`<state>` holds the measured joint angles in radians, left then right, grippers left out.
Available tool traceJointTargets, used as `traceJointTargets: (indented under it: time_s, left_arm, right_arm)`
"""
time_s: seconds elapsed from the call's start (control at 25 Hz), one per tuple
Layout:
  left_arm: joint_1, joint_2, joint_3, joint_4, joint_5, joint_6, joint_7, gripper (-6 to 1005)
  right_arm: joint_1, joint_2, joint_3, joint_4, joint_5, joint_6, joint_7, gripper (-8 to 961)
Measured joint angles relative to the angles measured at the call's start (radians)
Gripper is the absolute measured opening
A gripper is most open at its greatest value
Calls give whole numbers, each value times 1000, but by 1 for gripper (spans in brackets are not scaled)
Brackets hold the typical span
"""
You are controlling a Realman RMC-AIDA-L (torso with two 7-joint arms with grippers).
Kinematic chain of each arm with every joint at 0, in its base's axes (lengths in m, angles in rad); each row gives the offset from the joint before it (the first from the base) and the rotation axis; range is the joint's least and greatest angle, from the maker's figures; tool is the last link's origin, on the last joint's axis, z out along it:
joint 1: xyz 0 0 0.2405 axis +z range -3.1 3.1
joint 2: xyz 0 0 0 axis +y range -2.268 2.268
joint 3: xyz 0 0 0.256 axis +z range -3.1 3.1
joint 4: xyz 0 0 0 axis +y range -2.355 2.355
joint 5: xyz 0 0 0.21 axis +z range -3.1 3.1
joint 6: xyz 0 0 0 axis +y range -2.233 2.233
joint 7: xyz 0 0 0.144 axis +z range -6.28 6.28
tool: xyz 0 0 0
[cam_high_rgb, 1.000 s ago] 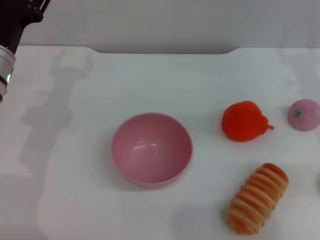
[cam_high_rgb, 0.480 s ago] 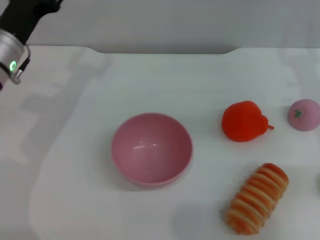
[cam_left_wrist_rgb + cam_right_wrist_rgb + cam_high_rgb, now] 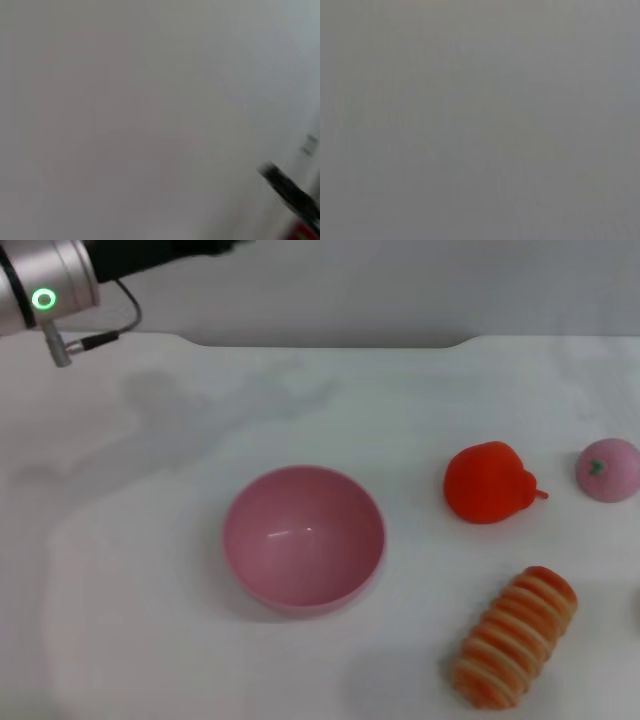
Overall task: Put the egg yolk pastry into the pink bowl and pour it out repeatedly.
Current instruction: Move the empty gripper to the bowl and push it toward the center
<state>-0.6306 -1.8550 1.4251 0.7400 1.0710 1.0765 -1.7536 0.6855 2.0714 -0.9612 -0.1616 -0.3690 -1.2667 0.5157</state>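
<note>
The white tabletop (image 3: 150, 570) carries everything. The pink bowl (image 3: 303, 538) sits upright near its middle, deep, glossy and empty, so by my judgement the task has barely begun: nothing is loaded and no pour is possible yet. The egg yolk pastry is not visible in any view. Right of the bowl lie a striped bread roll (image 3: 515, 636) nearer, a red fruit (image 3: 489, 482) and, at the far right, a small pink fruit (image 3: 607, 469). The left arm (image 3: 50, 295) shows at the far left corner, well apart from the bowl; its jaws are out of view, as is the right gripper entirely.
</note>
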Motion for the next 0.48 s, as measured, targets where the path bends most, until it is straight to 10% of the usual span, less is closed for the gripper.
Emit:
traceJointTargets:
  time_s: [0.16,0.48]
  left_arm:
    - [-38,-8,-75,85,272,144,-290,785]
    - [-65,-106,-113,276,832,248,-748,777]
  right_arm:
    - [-48,-6,1,-93,-44,92,3,664]
    - [-179,-50,-22,-166,-84,137,59,666]
